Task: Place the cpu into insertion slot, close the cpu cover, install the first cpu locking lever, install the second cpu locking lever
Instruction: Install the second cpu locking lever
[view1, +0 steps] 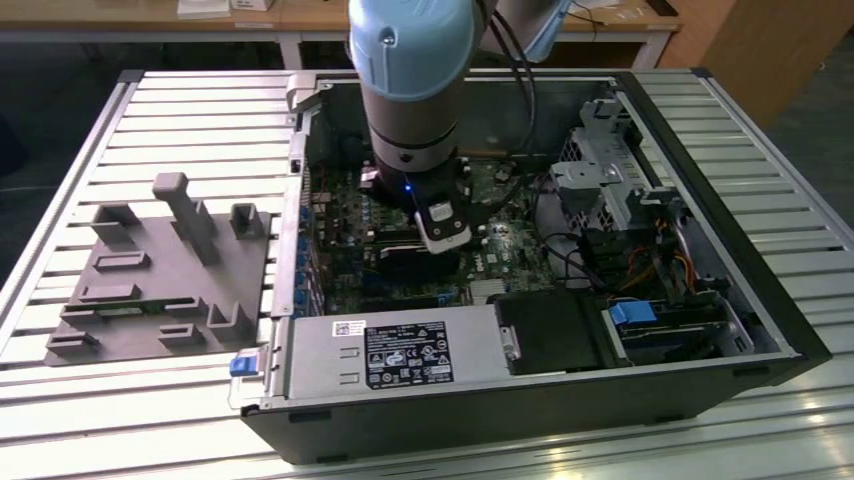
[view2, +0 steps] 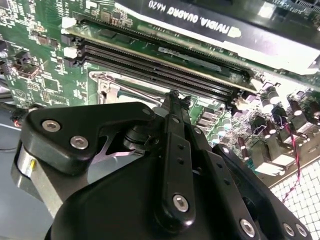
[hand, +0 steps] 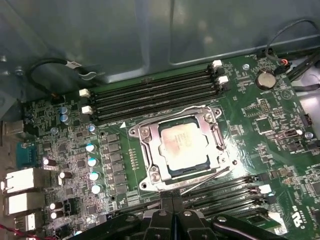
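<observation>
Just beside the cpu cover (hand: 150, 149), jaws clenched on nothing; cpu (hand: 184, 144) edges hidden under that cover.

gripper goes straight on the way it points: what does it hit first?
Likely the thin locking lever at the near edge of the cpu cover, right ahead of the gripper; depth is unclear.

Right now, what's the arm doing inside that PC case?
The arm reaches down into the open computer case, with its gripper shut and holding nothing, right at the edge of the CPU socket. The cpu already sits in the socket and the cpu cover is down over it. The thin wire locking lever nearest the gripper stands out at an angle from the frame, so it looks not yet latched.
</observation>
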